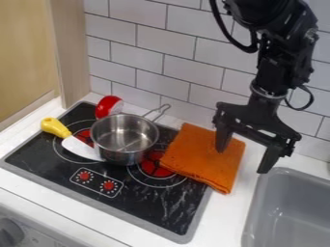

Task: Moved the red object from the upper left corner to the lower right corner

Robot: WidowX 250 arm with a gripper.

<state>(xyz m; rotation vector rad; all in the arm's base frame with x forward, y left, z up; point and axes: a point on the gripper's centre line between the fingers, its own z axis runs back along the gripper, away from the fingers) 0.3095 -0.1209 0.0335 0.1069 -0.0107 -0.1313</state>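
The red object (109,106), round with a pale face, stands on its side at the upper left corner of the black stove, just behind the metal pot. My gripper (243,161) hangs at the right, its two fingers spread wide with nothing between them. Its left fingertip is over the orange cloth and its right one beside the sink's far-left rim, well away from the red object. The stove's lower right corner (178,223) is bare black surface.
A metal pot (124,139) stands mid-stove. A yellow-handled knife (57,127) has its white blade against the pot. The folded orange cloth (213,166) overlaps the stove's right edge. A grey sink (290,212) lies lower right; a tiled wall rises behind.
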